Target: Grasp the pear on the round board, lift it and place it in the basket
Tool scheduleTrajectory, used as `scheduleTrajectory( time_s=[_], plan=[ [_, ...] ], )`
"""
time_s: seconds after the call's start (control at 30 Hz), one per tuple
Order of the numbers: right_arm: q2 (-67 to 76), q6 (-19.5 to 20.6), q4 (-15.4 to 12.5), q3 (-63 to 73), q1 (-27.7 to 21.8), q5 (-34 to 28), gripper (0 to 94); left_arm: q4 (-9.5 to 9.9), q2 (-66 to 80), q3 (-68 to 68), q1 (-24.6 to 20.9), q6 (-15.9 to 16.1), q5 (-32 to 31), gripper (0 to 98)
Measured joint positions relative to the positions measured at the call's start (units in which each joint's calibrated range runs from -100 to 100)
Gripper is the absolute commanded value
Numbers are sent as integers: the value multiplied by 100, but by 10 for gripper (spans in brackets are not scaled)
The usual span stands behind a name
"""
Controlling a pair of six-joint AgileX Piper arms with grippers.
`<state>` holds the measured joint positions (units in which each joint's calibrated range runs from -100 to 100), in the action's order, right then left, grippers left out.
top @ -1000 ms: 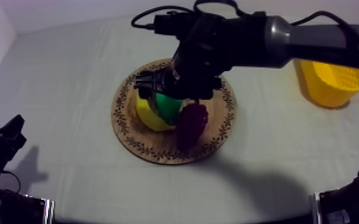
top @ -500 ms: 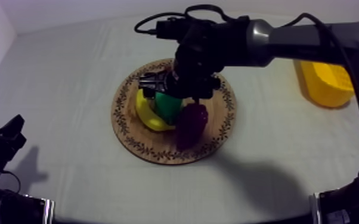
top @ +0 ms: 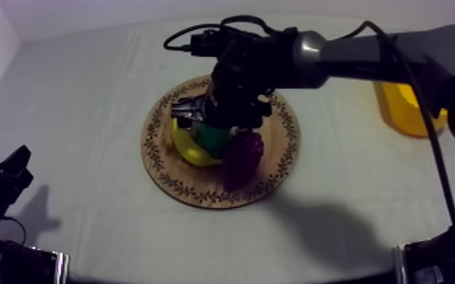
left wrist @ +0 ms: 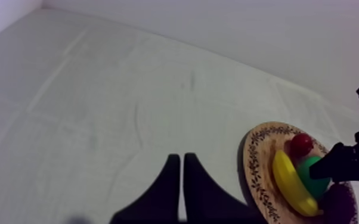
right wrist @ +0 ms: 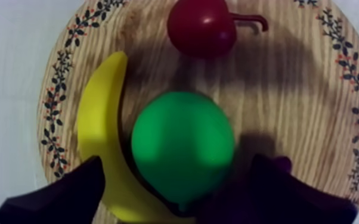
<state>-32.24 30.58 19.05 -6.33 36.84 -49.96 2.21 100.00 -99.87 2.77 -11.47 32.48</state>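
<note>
Open cloth (top: 87, 113) rings board (top: 280, 151) — right fingers (right wrist: 62, 193) apart astride pear (right wrist: 182, 146), perhaps touching; left fingers (left wrist: 161, 190) together.

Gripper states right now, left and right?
Left gripper: closed, holding nothing.
Right gripper: open, jaws straddling the pear on the wooden board, not gripping it.

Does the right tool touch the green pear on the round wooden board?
Apart. The right wrist view shows the right tool open, one black finger on each side of the green pear, with a gap at both sides.
</note>
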Motion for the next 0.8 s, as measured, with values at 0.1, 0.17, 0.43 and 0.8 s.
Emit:
scheduleTrajectory(
  time_s=[0.1, 0.17, 0.43, 0.8],
  plan=[
    [-89, -3, 13, 45, -4, -3, 833, 0, 0, 0, 0, 0, 0, 1],
    [-134, 8, 27, 66, -19, -3, 820, 0, 0, 0, 0, 0, 0, 1],
    [-303, -11, 18, 180, -59, 4, 759, 0, 0, 0, 0, 0, 0, 1],
    [-461, -115, -29, 273, -69, 5, 408, 0, 0, 0, 0, 0, 0, 1]
  ],
)
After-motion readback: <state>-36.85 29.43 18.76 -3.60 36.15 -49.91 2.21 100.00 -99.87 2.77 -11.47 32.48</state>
